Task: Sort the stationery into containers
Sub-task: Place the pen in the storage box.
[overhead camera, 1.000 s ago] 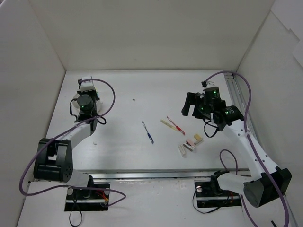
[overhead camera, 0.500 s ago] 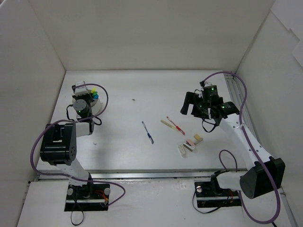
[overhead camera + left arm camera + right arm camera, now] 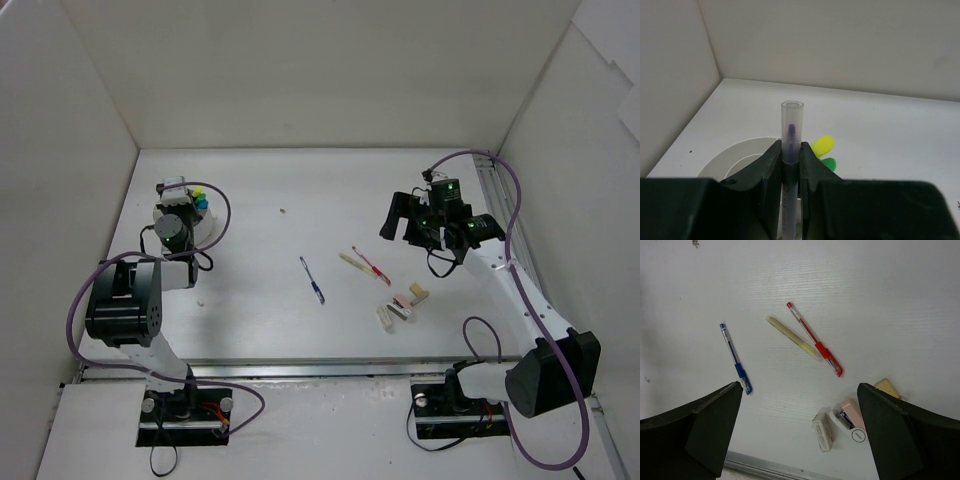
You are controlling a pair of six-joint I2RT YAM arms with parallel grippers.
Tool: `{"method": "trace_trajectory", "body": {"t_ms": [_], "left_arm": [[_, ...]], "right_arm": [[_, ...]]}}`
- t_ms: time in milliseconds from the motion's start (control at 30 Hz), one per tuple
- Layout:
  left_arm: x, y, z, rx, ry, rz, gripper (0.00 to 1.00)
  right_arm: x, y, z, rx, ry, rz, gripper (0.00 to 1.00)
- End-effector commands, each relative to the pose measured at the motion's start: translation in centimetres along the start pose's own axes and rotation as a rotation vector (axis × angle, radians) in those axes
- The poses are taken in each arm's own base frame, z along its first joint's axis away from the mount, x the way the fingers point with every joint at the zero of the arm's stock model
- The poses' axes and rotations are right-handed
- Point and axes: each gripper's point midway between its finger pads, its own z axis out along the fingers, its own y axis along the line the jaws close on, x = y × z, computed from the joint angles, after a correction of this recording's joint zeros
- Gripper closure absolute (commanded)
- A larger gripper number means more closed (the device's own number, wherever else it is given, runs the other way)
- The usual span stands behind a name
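Left gripper is clamped on a clear pen, upright over the white tub at the overhead view's upper left, likely to drop straight in, while the right gripper hangs wide open, empty, above the red pen lying on the surface centre-right.

Table: white and flat, with white walls on its left, far and right sides.
Far left: a round white tub stands close to the left wall.
Centre: a blue pen lies alone, slanted, well apart from everything else.
Right of centre: a beige stick and a red pen lie just beside each other, both slanted.
Near right: a tan block, a pink block and a white block lie clustered together.
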Motion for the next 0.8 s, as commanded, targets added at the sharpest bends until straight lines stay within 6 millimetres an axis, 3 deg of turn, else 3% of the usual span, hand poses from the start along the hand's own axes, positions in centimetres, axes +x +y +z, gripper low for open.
{"method": "trace_trajectory", "body": {"t_ms": [0,500,600,633,767], "left_arm": [[-5.4,-0.2,0.8,0.061,-0.202,-0.036,1.00],[-4.6,0.0,0.3,0.111,-0.233,-0.072,1.00],[-5.0,-0.3,0.0,0.126,-0.226,-0.073,0.80],[-4.9,-0.4,0.0,0.136,-0.213,-0.067,0.64],[-6.0,-0.9,-0.5,0.164,-0.208,-0.061,0.38]], "right_arm": [[-1.0,0.4,0.3,-0.029,-0.033,0.005,0.02],[-0.8,0.3,0.8,-0.038,-0.015,0.007,0.02],[-0.7,0.4,0.8,-0.044,-0.012,0.006,0.02],[-0.7,0.4,0.8,-0.043,-0.012,0.007,0.02],[-0.6,0.5,0.7,-0.052,-0.012,0.006,0.02]]}}
